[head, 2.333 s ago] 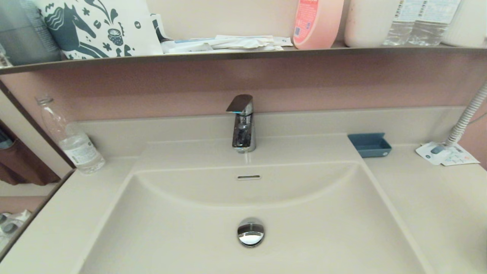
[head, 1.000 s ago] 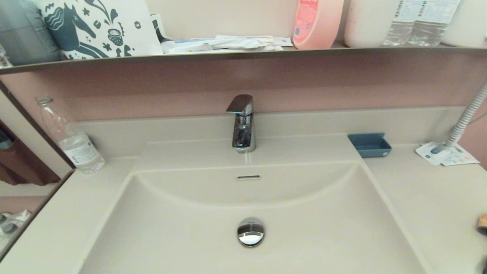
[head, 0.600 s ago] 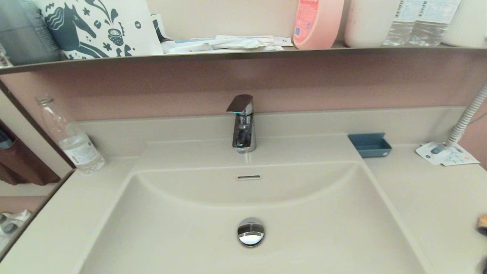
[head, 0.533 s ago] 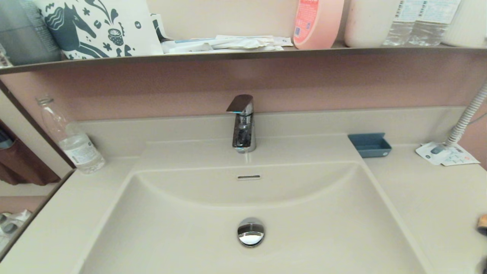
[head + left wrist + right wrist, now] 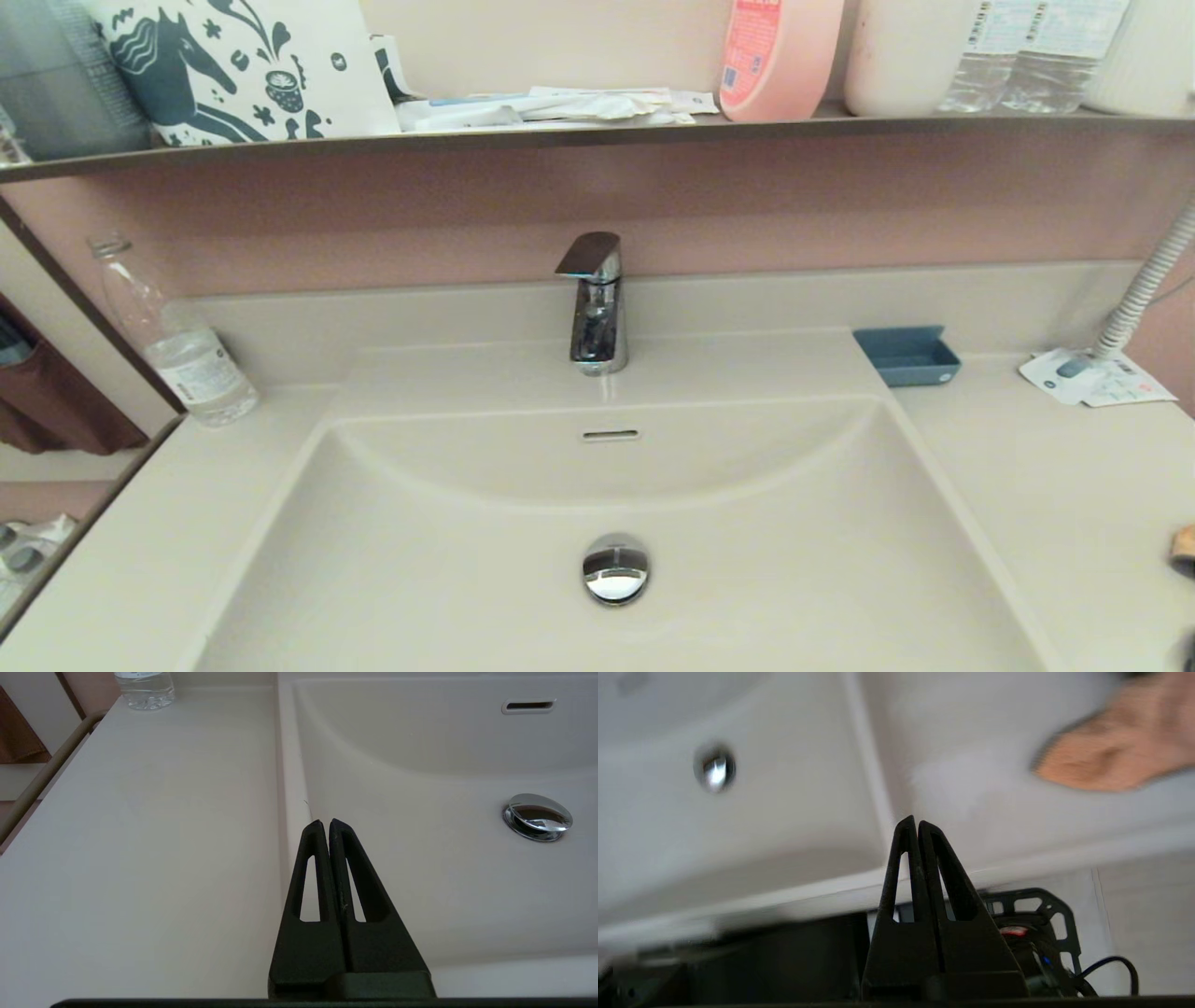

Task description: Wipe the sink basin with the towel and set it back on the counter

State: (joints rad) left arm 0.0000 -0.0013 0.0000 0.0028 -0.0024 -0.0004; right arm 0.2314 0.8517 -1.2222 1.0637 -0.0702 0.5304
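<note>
The sink basin (image 5: 766, 551) is a large beige rectangular bowl, bare inside, extending ahead of the left hand (image 5: 325, 822). The towel (image 5: 1111, 751), tan and fuzzy, lies crumpled on the beige counter (image 5: 971, 779) beyond the right hand (image 5: 913, 819), apart from it.

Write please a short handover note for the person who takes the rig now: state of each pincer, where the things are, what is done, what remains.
Left pincer: shut, empty, over the sink basin's left rim.
Right pincer: shut, empty, near the front right corner of the counter.
Towel: lying on the counter right of the basin, ungrasped.
Done: basin wiped, towel put back on counter.
Left: nothing but drawing the right arm back.
</note>
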